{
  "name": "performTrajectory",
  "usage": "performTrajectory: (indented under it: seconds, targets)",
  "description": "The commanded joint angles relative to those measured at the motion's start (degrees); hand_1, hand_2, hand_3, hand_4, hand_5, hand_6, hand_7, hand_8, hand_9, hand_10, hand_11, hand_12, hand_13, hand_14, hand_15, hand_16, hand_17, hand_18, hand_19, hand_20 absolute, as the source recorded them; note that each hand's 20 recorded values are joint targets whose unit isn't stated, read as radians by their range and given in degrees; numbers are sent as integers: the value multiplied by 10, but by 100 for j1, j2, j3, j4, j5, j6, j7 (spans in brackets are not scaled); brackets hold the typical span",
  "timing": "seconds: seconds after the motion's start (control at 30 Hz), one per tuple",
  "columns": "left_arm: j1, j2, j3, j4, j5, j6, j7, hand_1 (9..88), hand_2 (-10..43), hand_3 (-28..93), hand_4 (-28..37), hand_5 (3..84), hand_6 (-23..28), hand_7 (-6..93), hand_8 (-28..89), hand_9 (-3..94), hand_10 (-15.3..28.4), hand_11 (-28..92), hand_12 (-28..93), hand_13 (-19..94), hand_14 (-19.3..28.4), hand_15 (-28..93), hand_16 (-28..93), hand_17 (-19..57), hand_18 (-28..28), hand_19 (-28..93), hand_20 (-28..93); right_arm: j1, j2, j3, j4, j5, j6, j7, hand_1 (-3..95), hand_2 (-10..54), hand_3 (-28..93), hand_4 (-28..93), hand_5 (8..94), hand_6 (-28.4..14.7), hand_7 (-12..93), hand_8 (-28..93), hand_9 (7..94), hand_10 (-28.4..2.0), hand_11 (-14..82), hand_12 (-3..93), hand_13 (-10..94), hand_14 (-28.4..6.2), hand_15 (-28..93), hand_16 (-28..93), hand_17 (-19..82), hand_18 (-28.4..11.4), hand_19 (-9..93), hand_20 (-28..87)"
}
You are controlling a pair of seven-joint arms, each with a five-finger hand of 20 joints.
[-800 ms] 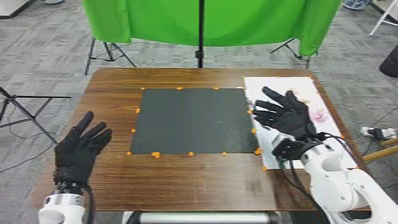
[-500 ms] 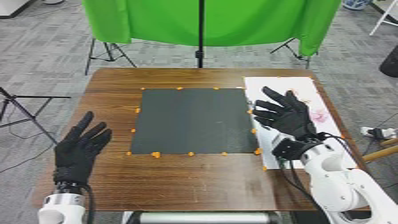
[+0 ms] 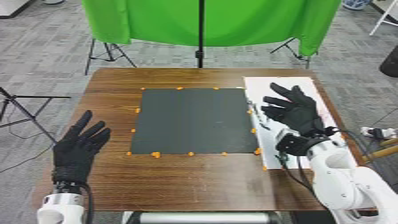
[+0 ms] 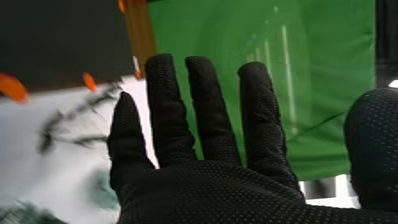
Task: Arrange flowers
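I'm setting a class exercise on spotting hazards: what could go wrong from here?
The open right hand is over the white sheet, so lowering it could rub or shift that sheet. It also hides part of the sheet in the head view, so placing anything there may be less sure. Swinging toward the dark mat, it might knock the orange pieces along the mat's edge.

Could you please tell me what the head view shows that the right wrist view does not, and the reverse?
Head view: the left hand, a black tripod beyond the table's left side, the upright black pole before the green cloth, and the grey floor.
Right wrist view: the dotted texture across the right hand, and a soft grey-green patch on the white sheet.
Both: the right hand, wooden table, dark mat, orange dabs, white sheet and green cloth.
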State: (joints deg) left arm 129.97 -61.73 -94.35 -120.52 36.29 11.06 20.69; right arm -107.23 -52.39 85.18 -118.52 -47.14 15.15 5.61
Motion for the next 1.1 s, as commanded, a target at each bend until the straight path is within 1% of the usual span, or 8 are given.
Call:
performTrajectory:
  seconds: [0.03, 0.13, 0.17, 0.27, 0.4, 0.57, 0.67, 1.1]
  targets:
    - [71, 101, -36, -15, -45, 33, 98, 182, 68, 793, -283, 336, 59, 64, -77, 314, 190, 210, 109, 197, 268, 514, -94, -79, 284, 556, -1, -958, 587, 807, -810, -1482, 1008, 1089, 142, 57, 744, -282, 452, 17, 153, -132, 487, -148, 164, 140, 345, -192, 456, 124, -9, -233, 495, 222]
    - [88, 135, -48, -10, -74, 49, 157, 182, 68, 794, -283, 336, 59, 64, -77, 314, 190, 210, 109, 197, 267, 514, -94, -79, 284, 556, -2, -987, 848, 700, -1033, -2648, 1543, 2025, 198, 42, 779, -279, 466, 6, 161, -136, 497, -152, 175, 137, 372, -189, 487, 106, 17, -234, 531, 227]
    - [104, 133, -54, -16, -62, 53, 146, 182, 69, 793, -283, 336, 59, 65, -77, 314, 190, 210, 109, 197, 267, 514, -94, -79, 284, 557, -2, -930, 911, 617, -1137, -3208, 1645, 2646, 206, 38, 784, -279, 468, 5, 162, -137, 500, -153, 179, 137, 378, -188, 493, 104, 23, -235, 540, 229]
    - [146, 121, -77, -29, -60, 50, 129, 183, 68, 793, -283, 336, 59, 65, -77, 314, 190, 210, 109, 197, 267, 514, -94, -79, 284, 557, -2, -977, 979, 510, -1345, -4797, 1322, 4036, 247, 10, 797, -275, 487, -10, 166, -142, 542, -157, 226, 136, 448, -180, 558, 82, 94, -245, 624, 233]
    - [190, 107, -100, -43, -56, 63, 128, 183, 68, 794, -283, 336, 59, 65, -78, 315, 190, 209, 108, 197, 268, 514, -94, -79, 284, 557, -3, -895, 1134, 26, -1402, -6330, 735, 5009, 282, -17, 782, -265, 534, -37, 160, -133, 598, -175, 300, 151, 529, -172, 627, 85, 177, -256, 728, 241]
    - [184, 103, -101, -44, -48, 46, 101, 183, 68, 794, -283, 336, 59, 65, -78, 314, 190, 210, 109, 197, 268, 515, -94, -79, 284, 557, -3, -570, 1110, -640, -1315, -7102, -211, 5625, 313, -46, 758, -257, 585, -54, 164, -127, 634, -180, 445, 184, 597, -156, 712, 114, 251, -262, 829, 242]
    - [145, 116, -82, -38, -55, 58, 129, 183, 68, 795, -283, 336, 59, 65, -78, 314, 190, 209, 109, 197, 268, 515, -94, -79, 284, 557, -3, -273, 1136, -1164, -1204, -7663, -624, 6010, 319, -60, 729, -254, 612, -60, 165, -124, 634, -187, 482, 192, 611, -156, 736, 125, 277, -272, 851, 232]
    - [138, 118, -104, -32, -74, 67, 115, 184, 68, 794, -283, 336, 60, 65, -78, 314, 189, 209, 109, 197, 268, 514, -95, -79, 284, 558, -5, 895, 967, -2618, -633, -8485, -1239, 6201, 331, -76, 707, -241, 639, -71, 159, -116, 639, -199, 521, 199, 638, -151, 748, 140, 306, -282, 891, 188]
